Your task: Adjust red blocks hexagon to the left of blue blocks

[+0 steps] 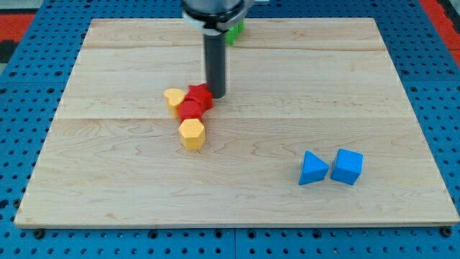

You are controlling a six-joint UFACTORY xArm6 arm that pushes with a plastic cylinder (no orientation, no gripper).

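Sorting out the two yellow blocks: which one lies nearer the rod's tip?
The upper yellow block, left of the red blocks, is nearer my tip. The other yellow block sits below the red cluster, farther away.

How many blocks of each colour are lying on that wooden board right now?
Red blocks: 2
Yellow blocks: 2
Blue blocks: 2
Green blocks: 1, partly hidden behind the arm
Total: 7

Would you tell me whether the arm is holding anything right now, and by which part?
Nothing is held; my tip only touches the red block on its right side.
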